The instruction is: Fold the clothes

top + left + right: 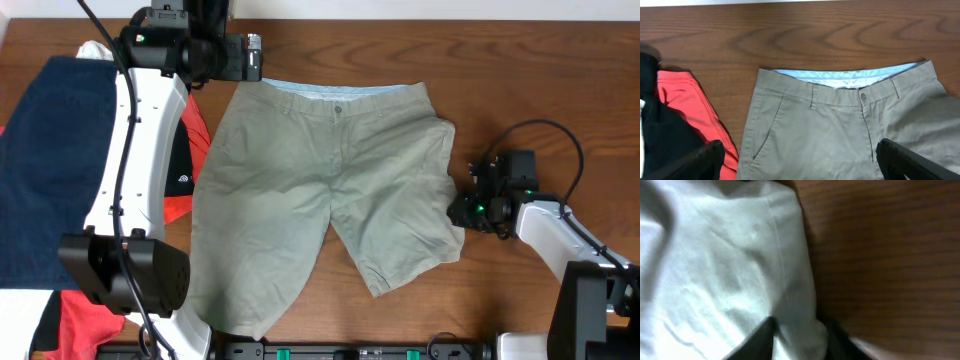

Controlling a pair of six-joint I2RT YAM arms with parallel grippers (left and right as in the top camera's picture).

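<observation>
The khaki-beige shorts (pixel 330 180) lie flat on the wooden table, with the pale blue inner waistband and button at the far edge and the two legs pointing toward the front. My left gripper (pixel 250 58) hovers over the left end of the waistband. In the left wrist view its fingers (pixel 800 147) are wide open above the shorts (pixel 840 135), holding nothing. My right gripper (pixel 462 212) is at the outer edge of the right leg. In the right wrist view its fingers (pixel 800 335) are shut on a fold of the shorts' fabric (pixel 715 255).
A navy blue garment (pixel 40 170) lies at the far left. Black and orange-red garments (pixel 180 185) lie beside the shorts' left edge and also show in the left wrist view (pixel 685 105). Another red piece (pixel 90 320) is at the front left. Bare wood (pixel 540 80) lies right of the shorts.
</observation>
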